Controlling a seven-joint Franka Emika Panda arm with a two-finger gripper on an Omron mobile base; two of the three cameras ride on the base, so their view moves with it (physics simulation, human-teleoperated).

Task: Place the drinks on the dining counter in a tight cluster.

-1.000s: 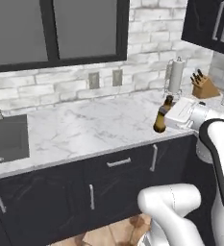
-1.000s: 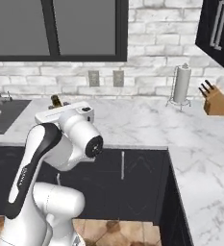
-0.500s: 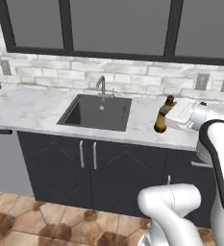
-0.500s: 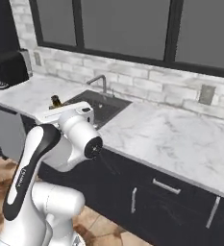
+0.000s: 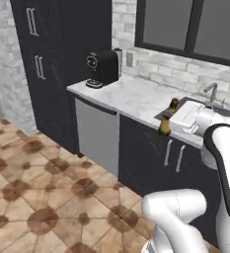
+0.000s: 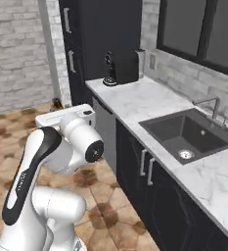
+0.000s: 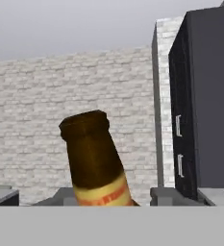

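The gripper is pinched on the brown bottle, which stands upright between its fingers, neck rising ahead of the hand and leaning slightly in the hand view. That view shows a cream label with a reddish band on the bottle's shoulder; no writing on it can be read. In the left base view the bottle juts from the front of the white hand, held in the air in front of the marble worktop and its dark cabinets. Beyond the hand, a black coffee machine stands on the far end of that worktop, beside tall dark cupboards. The right base view adds the sink with its tap, off to the hand's right, and a patterned tile floor below.
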